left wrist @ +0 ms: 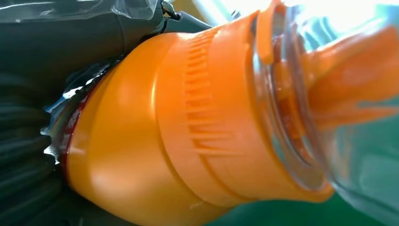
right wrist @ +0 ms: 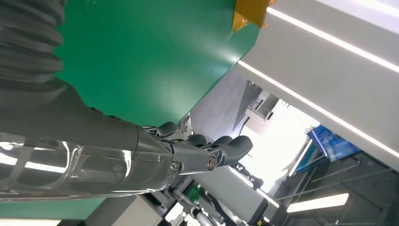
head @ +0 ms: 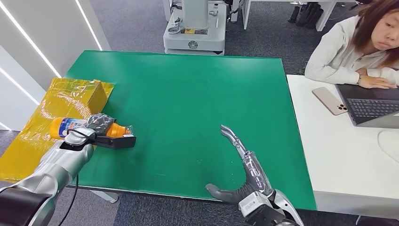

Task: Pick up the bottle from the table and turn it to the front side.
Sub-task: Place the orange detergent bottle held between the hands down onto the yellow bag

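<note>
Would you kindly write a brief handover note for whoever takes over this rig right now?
Left robot hand: gripping the bottle around its middle, near the left edge of the green table.
Bottle: lying sideways, orange cap pointing toward the table's middle, base over the yellow sheet. Whether it is clear of the surface cannot be told.
Right robot hand: holding nothing, fingers stretched out over the table's near right part.
Done: bottle grasped.
Left: lift it and turn its front side forward.

Bottle (head: 75, 126) middle hidden under left hand (head: 96, 126)
</note>
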Controlling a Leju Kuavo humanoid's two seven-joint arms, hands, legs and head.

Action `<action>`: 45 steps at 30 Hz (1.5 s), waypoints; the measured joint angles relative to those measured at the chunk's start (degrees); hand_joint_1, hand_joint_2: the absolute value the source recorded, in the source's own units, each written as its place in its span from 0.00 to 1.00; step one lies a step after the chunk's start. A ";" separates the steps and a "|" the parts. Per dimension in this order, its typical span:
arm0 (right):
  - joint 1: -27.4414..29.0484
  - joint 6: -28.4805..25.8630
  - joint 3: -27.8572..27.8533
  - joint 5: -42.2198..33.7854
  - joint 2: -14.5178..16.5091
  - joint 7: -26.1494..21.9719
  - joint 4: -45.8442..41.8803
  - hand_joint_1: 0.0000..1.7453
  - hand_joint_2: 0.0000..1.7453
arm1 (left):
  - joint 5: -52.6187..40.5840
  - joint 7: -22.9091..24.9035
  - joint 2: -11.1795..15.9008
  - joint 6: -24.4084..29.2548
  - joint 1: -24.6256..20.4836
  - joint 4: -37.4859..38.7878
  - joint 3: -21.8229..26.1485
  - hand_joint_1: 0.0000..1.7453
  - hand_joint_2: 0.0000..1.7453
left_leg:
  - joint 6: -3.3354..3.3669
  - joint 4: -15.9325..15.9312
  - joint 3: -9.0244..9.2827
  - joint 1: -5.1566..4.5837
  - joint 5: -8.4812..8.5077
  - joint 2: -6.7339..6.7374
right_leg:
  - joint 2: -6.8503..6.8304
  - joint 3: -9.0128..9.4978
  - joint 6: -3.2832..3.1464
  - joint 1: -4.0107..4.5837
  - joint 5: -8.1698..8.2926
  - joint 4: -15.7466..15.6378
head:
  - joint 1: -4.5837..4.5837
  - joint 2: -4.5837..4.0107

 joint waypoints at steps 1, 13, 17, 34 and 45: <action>-0.28 0.49 -0.01 -0.80 0.00 -0.20 0.35 0.00 1.00 | 0.52 0.32 0.55 -0.36 -0.13 0.61 0.45 1.00 1.00 | -0.02 -0.03 0.06 0.00 -0.01 0.07 | 0.09 0.00 -0.02 0.00 0.00 0.00 | 0.00 0.00; -3.70 2.25 1.10 -4.16 -0.10 -1.90 3.91 0.00 1.00 | 3.53 1.18 4.23 -0.69 0.51 3.02 4.62 0.00 1.00 | -0.23 -0.38 0.48 -0.01 -0.05 0.28 | 0.36 0.11 -0.28 -0.04 -0.07 0.04 | 0.00 0.01; -5.23 2.30 2.22 -5.22 -0.38 -2.38 4.86 0.00 1.00 | 4.14 0.22 4.74 1.19 1.36 3.07 5.81 0.00 1.00 | -0.27 -0.46 0.57 -0.01 -0.04 0.28 | 0.36 0.15 -0.36 -0.05 -0.13 0.04 | 0.00 0.00; -9.86 0.58 6.41 -9.67 -2.92 -3.56 9.39 0.00 1.00 | 15.62 -12.99 2.11 13.77 6.47 2.44 12.53 0.00 1.00 | -0.39 -0.56 0.73 -0.06 0.02 -0.01 | -0.02 0.27 -0.45 -0.11 -0.24 0.00 | -0.01 0.01; -6.90 -5.52 6.97 -12.24 -4.95 -5.15 10.25 0.00 1.00 | 52.36 -30.79 -10.85 13.53 15.50 -15.53 17.21 0.00 1.00 | -0.23 -0.36 0.38 -0.05 -0.07 0.05 | 0.07 0.10 -0.34 -0.12 -0.13 -0.20 | 0.01 0.00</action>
